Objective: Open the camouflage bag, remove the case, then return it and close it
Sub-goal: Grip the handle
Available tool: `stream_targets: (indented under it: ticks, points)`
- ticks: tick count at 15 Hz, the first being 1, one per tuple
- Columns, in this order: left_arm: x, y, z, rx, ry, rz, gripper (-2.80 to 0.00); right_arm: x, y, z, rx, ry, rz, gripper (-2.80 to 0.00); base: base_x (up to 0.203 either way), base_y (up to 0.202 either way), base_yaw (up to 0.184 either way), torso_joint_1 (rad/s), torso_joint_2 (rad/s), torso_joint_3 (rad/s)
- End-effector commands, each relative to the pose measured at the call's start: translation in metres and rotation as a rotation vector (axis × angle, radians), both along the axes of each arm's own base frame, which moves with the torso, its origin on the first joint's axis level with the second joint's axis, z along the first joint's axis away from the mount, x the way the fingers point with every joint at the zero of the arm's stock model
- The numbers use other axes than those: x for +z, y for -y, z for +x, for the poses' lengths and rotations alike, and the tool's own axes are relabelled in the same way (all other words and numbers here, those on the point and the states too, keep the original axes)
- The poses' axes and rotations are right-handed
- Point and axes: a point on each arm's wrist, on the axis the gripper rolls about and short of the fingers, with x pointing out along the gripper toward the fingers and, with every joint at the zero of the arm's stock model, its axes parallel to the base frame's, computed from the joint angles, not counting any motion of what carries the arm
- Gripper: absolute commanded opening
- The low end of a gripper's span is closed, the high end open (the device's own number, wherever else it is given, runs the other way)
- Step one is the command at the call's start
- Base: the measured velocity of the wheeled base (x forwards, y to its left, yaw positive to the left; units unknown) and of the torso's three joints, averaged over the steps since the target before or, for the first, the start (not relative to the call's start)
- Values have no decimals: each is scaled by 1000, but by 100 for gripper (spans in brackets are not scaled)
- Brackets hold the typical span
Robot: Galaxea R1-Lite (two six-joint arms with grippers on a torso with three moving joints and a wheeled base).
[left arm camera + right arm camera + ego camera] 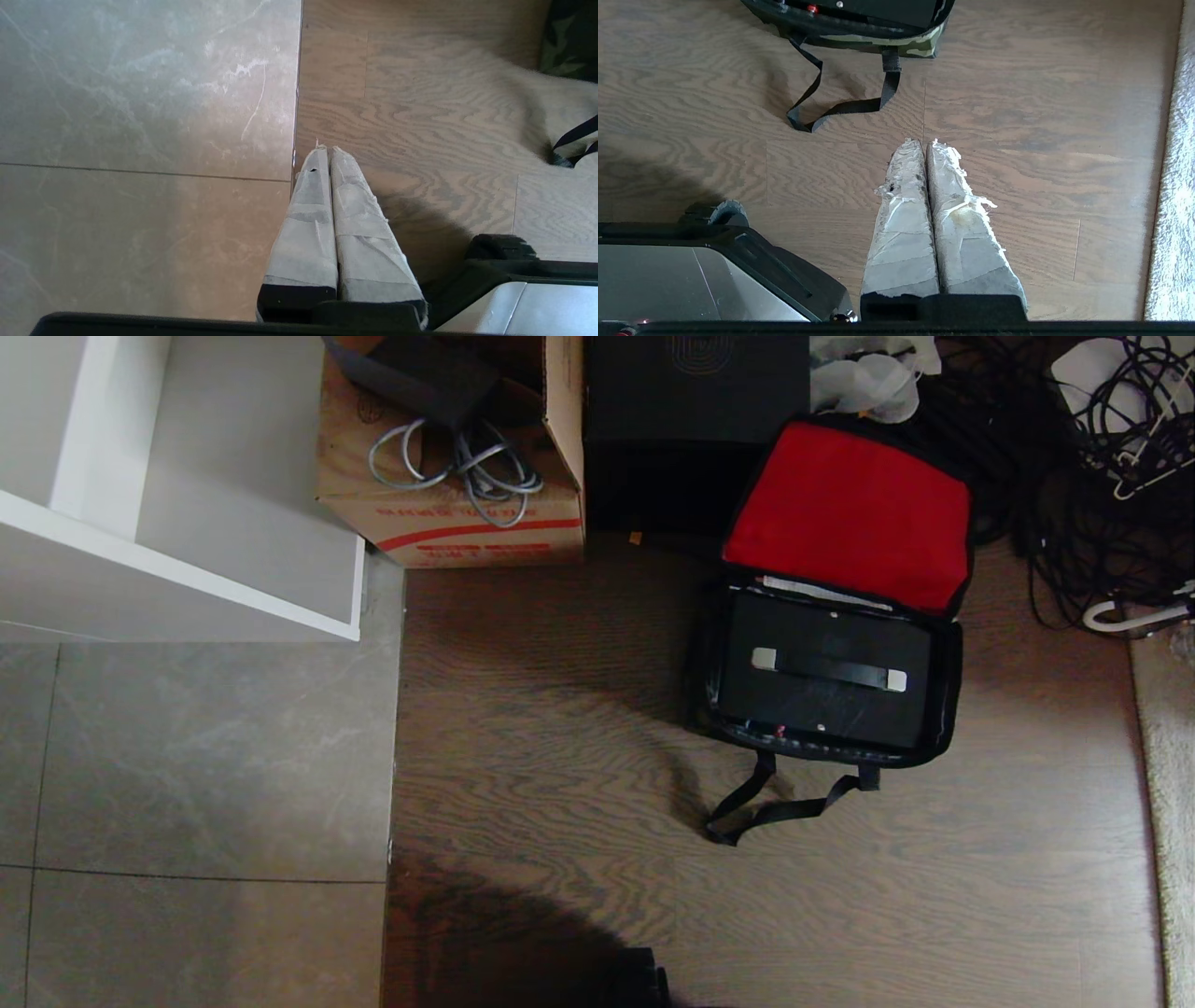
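The soft camouflage fabric bag (831, 747) sits at two o'clock on the wood floor (560, 756), red-lined lid flung back. Inside lies the black rectangular hard case (826, 681), rigid and probably weighty; its silver-ended top handle (829, 669) is the hold. Left claw (327, 150) and right claw (923, 143) hang pressed together, empty.

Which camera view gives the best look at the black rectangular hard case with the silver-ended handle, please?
The head view: the black rectangular hard case lies inside the open camouflage bag, its whole top and handle visible. The right wrist view catches only one edge of it with a red mark. The left wrist view shows none of it.
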Motion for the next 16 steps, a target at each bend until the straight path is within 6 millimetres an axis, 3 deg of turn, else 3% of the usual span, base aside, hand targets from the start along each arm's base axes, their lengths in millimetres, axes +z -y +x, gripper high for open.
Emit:
stream_targets:
  ticks: [1,10,16]
  points:
    - [0,0,0,0,-2,0,-280,0,0,0,1,-2,-1,-280,0,0,0,2,-1,124]
    - [0,0,0,0,-2,0,-280,0,0,0,1,-2,-1,-280,0,0,0,2,2,188]
    - [0,0,0,0,-2,1,-280,0,0,0,1,-2,-1,-280,0,0,0,1,3,29]
